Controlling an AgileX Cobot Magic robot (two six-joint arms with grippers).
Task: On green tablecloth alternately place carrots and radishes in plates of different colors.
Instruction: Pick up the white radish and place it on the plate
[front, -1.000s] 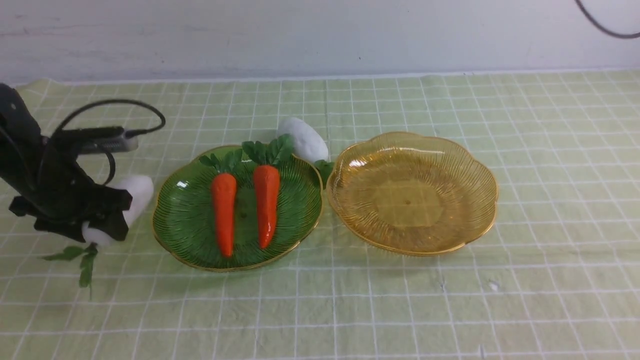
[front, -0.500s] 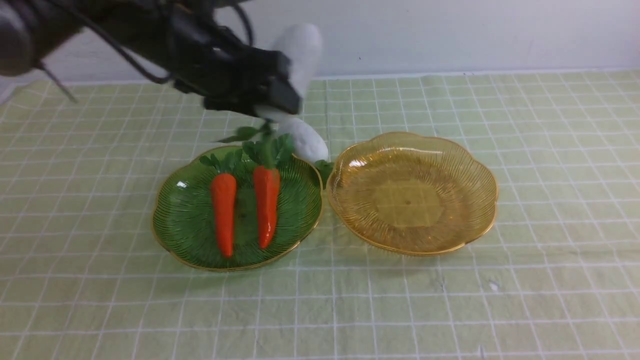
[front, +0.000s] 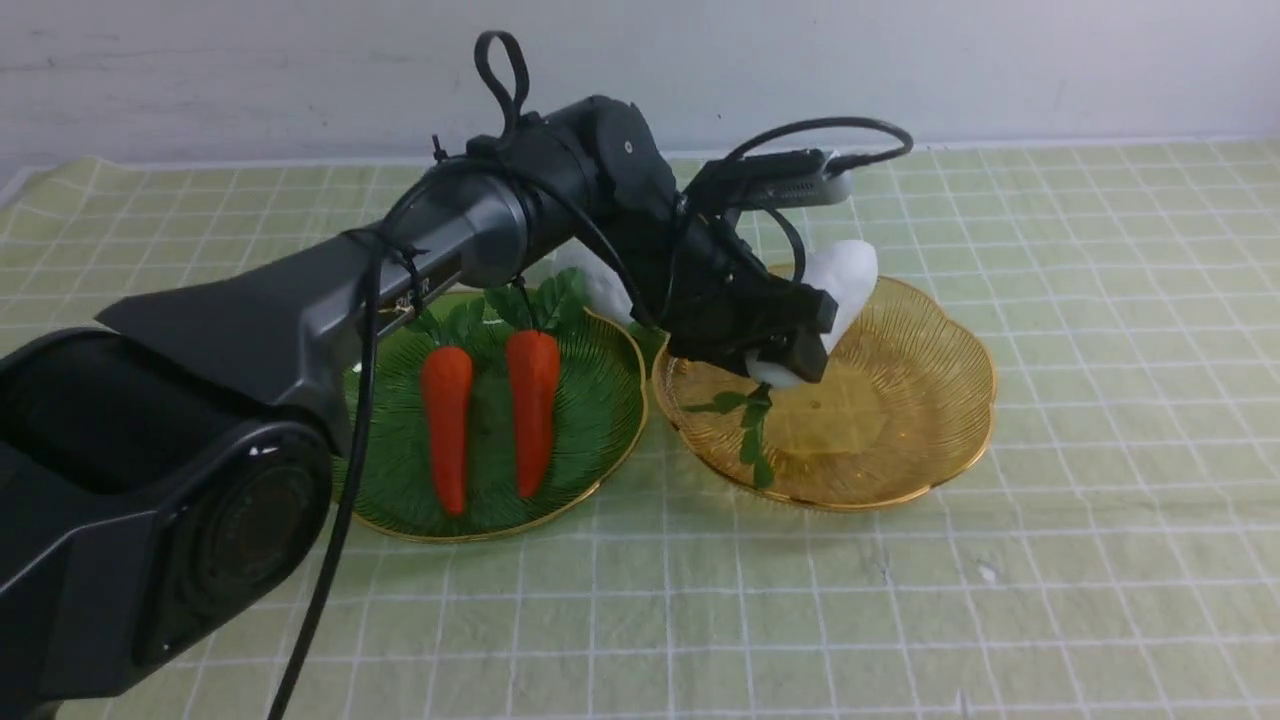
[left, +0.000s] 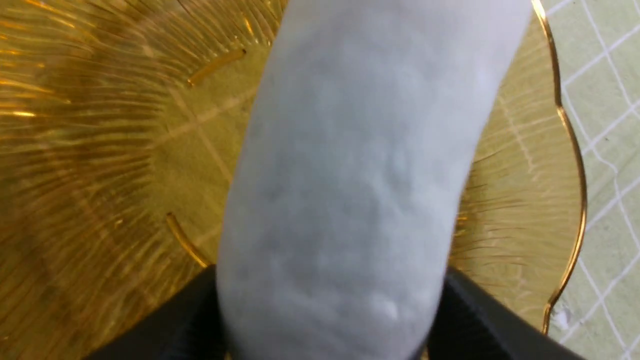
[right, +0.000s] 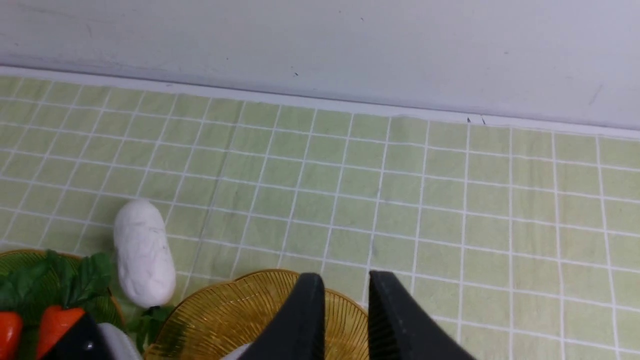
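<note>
On the green tablecloth (front: 1100, 300), my left gripper (front: 795, 345) reaches across and is shut on a white radish (front: 840, 285) low over the amber plate (front: 920, 430). Its leaves touch the plate's floor. In the left wrist view the radish (left: 350, 175) fills the space between the black fingers (left: 475, 320). Two carrots (front: 447, 425) (front: 533, 410) lie side by side in the green plate (front: 590, 420). A second radish (right: 144, 252) lies on the cloth behind the two plates, half hidden by the arm in the front view. My right gripper (right: 345, 285) shows only in its wrist view, narrowly open and empty.
The left arm's long dark body (front: 300, 300) and its cable span the left half of the scene and pass over the green plate's far rim. A white wall (front: 900, 60) bounds the far edge of the cloth.
My left arm has swung from the far left, lifted the radish over the green plate, and brought it down over the amber plate. Carrots, plates and the other radish have stayed put.
</note>
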